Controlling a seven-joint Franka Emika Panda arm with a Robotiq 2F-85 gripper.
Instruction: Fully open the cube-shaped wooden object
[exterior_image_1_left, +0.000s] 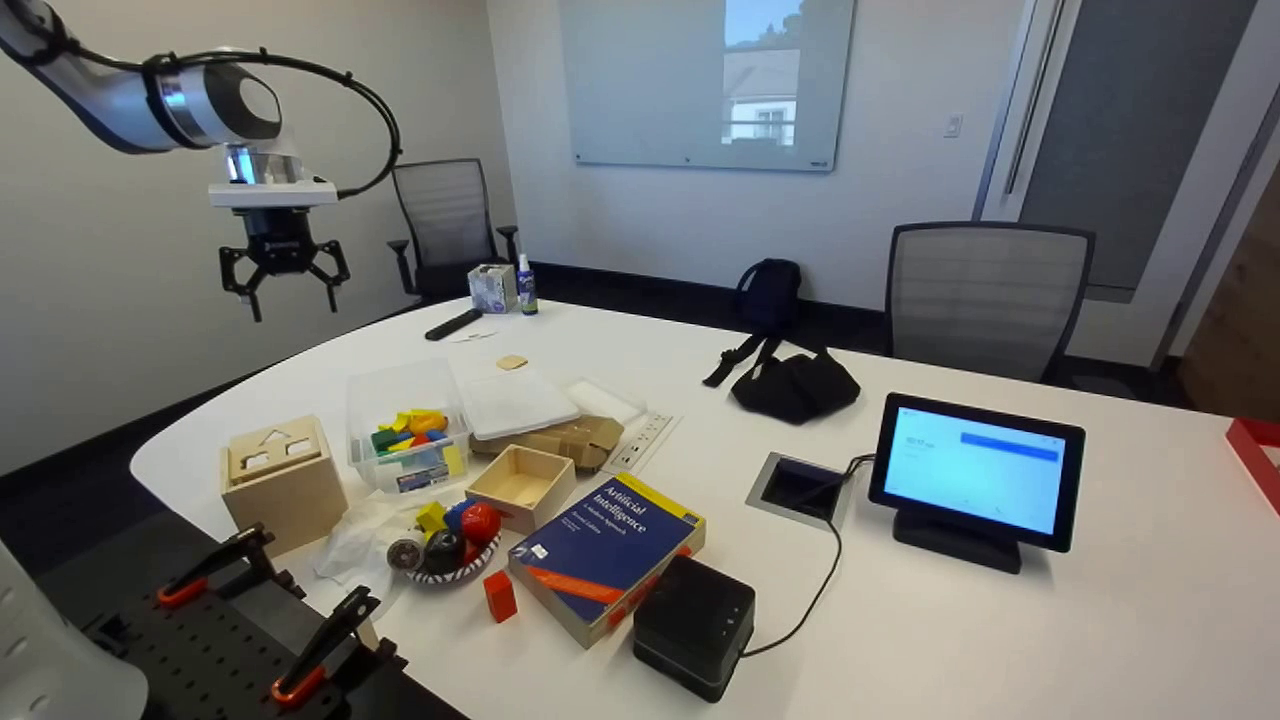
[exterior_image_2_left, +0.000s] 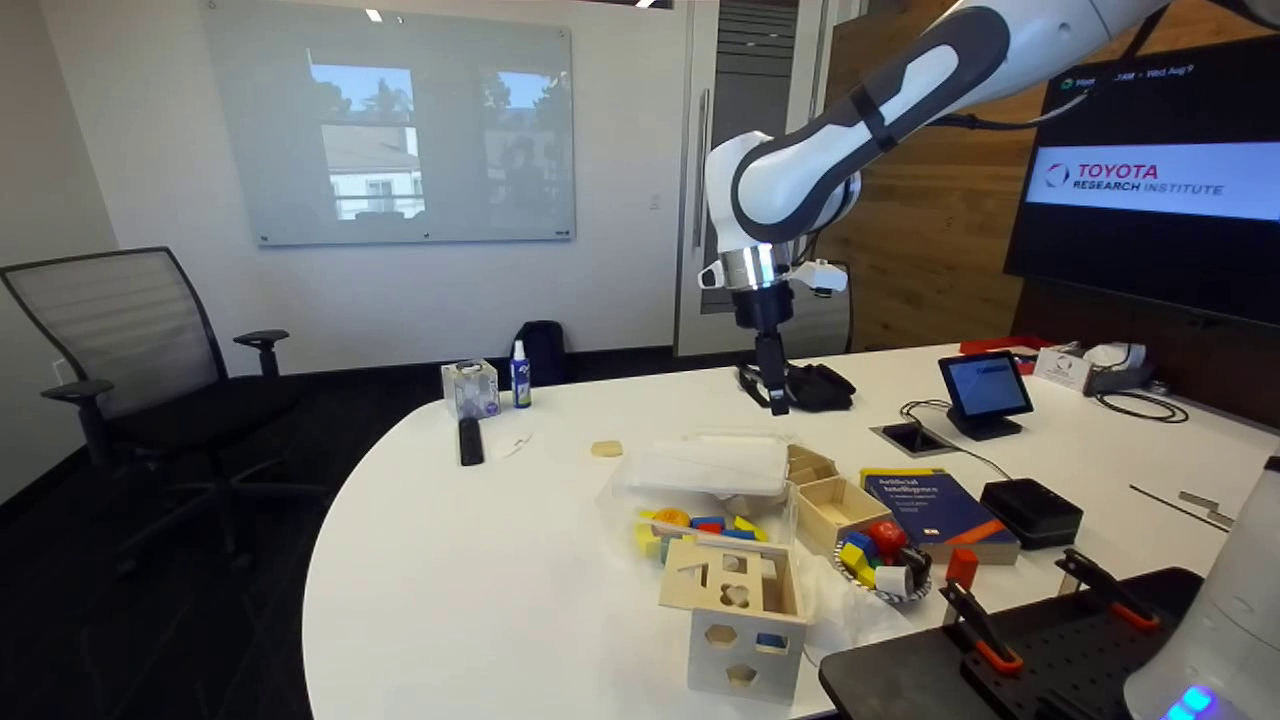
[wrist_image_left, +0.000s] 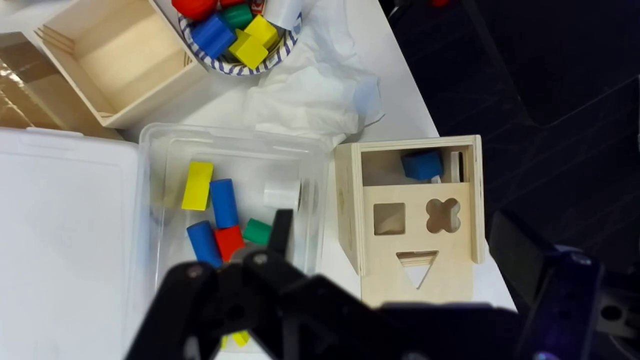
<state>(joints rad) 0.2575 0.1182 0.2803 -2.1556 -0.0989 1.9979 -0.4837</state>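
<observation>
My gripper (exterior_image_1_left: 295, 312): high above bench (exterior_image_2_left: 480, 600) lvl, fingers (wrist_image_left: 281, 232) spread wide apart, tips down. Wooden shape-sorter cube (exterior_image_2_left: 745, 655) upright nr bench edge; in wrist view I see it btwn my fingers, well below them. Its lid (wrist_image_left: 415, 240) covers only part of the top: pierced w/ a sq., a four-lobed shape & a triangle, one end jutting past cube wall, gap at opp. end. Thru gap, blue block (wrist_image_left: 421, 166) inside. Cube = part open, not fully.

Clear plastic bin (wrist_image_left: 230, 134) just beside cube; can't tell if they touch. Holds coloured blocks (wrist_image_left: 224, 202): blue, yellow, red, green. Flat white panel (exterior_image_1_left: 520, 400) on bin's side away from cube, partly hiding brown cardboard (exterior_image_1_left: 590, 437); open-topped wooden box (wrist_image_left: 125, 60) next to that. Crumpled white wrap (wrist_image_left: 320, 90) (tissue or plastic, can't tell) btwn cube & stripe-rimmed bowl (wrist_image_left: 240, 69); bowl full of more blocks (wrist_image_left: 250, 49).

AI textbook (exterior_image_1_left: 605, 550) flat on bench, blue cover; small red block (exterior_image_1_left: 500, 597) upright just off one corner, black box (exterior_image_1_left: 693, 625) close by. Tablet (exterior_image_1_left: 975, 480) farther along, screen lit. Well apart: patterned carton (exterior_image_1_left: 492, 290) & spray bottle (exterior_image_1_left: 527, 290) side by side.
</observation>
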